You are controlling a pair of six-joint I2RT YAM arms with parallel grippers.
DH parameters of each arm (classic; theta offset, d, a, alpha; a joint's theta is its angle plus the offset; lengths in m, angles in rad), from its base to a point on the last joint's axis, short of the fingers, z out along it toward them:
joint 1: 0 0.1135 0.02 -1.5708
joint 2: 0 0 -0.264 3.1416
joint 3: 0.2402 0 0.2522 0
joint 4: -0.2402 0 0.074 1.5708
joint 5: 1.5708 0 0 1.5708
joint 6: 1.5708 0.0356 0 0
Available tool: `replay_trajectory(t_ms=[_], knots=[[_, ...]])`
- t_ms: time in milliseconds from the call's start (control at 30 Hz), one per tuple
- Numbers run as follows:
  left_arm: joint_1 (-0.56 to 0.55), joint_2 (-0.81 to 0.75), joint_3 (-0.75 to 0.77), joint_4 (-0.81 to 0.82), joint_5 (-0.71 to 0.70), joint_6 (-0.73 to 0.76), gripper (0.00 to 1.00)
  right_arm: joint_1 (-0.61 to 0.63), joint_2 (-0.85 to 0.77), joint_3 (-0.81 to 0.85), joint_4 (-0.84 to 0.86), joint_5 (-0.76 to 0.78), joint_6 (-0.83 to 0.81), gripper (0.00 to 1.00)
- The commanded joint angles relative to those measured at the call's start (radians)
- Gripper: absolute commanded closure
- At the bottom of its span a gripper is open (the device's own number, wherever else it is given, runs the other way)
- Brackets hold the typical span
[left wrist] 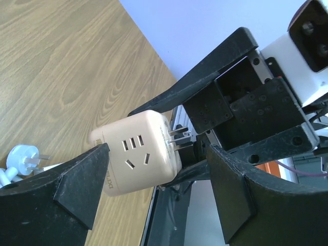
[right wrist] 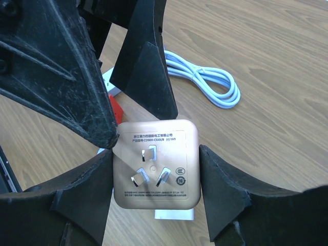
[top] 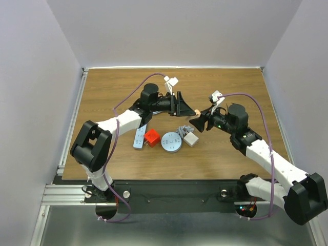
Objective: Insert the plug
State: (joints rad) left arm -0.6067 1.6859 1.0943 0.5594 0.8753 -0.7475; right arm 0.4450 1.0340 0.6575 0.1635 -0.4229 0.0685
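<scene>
From above, the two arms are meeting over the middle of the bench [top: 230, 87]. The right gripper [top: 199, 118] is clamping a beige plug cube [top: 198, 110] and holding it in the air above the bench's centre. The left gripper [top: 188, 107] is facing it with its jaws standing apart. Toward the near edge, four things are lying in a row from left to right: a pale power strip [top: 139, 137], a red block [top: 151, 137], a grey disc [top: 171, 142] and a grey adapter [top: 190, 138].

In the left wrist view, the cube is sitting between the left fingers [left wrist: 82, 189] with a socket face turned to the camera. Its metal prongs are pointing toward the right gripper's body. One finger is looking as if it is touching the cube's side, while the other is standing clear with a gap. A white plug [left wrist: 23, 155] is lying on the bench at the lower left.

In the right wrist view, the right fingers are pressing on both sides of the cube, and its three-prong labelled face is facing the camera. The left fingers are showing just above it. A coiled light blue cable [right wrist: 210, 84] is lying on the bench beyond.
</scene>
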Motion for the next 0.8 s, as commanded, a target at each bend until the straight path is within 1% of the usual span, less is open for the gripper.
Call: replay_trajectory(t_ms=[0, 133, 400, 467, 500, 533, 600, 633, 667, 700, 733, 767], knots=[[-0.019, 0.008, -0.017, 0.034, 0.031, -0.018, 0.13, -0.002, -0.035, 0.047, 0.125, -0.014, 0.008, 1.00], [-0.021, 0.029, -0.002, 0.033, 0.034, -0.023, 0.13, -0.002, -0.043, 0.050, 0.125, -0.017, 0.008, 1.00], [-0.022, 0.043, -0.025, 0.036, 0.051, -0.035, 0.14, -0.002, -0.046, 0.053, 0.146, -0.027, 0.014, 0.99], [-0.024, 0.040, -0.027, 0.054, 0.056, -0.045, 0.27, 0.000, -0.042, 0.050, 0.148, -0.022, 0.011, 1.00], [-0.022, 0.035, -0.028, 0.060, 0.060, -0.049, 0.36, -0.002, -0.038, 0.048, 0.148, -0.019, 0.010, 1.00], [-0.024, 0.028, -0.030, 0.074, 0.063, -0.055, 0.56, -0.002, -0.031, 0.044, 0.148, -0.007, 0.010, 0.99], [-0.024, 0.020, -0.037, 0.086, 0.077, -0.076, 0.78, 0.000, -0.022, 0.041, 0.149, 0.013, 0.013, 0.99], [-0.024, 0.015, -0.042, 0.105, 0.085, -0.087, 1.00, -0.002, -0.014, 0.042, 0.151, 0.047, 0.013, 0.93], [-0.024, 0.015, -0.048, 0.118, 0.100, -0.099, 1.00, -0.002, -0.009, 0.044, 0.153, 0.067, 0.014, 0.85], [-0.024, 0.012, -0.065, 0.146, 0.112, -0.145, 1.00, -0.002, -0.006, 0.045, 0.154, 0.108, 0.016, 0.76], [-0.021, 0.015, -0.077, 0.211, 0.122, -0.171, 1.00, -0.002, 0.003, 0.047, 0.156, 0.127, 0.016, 0.57], [-0.018, 0.015, -0.106, 0.252, 0.132, -0.205, 1.00, -0.002, 0.006, 0.056, 0.160, 0.144, 0.011, 0.47]])
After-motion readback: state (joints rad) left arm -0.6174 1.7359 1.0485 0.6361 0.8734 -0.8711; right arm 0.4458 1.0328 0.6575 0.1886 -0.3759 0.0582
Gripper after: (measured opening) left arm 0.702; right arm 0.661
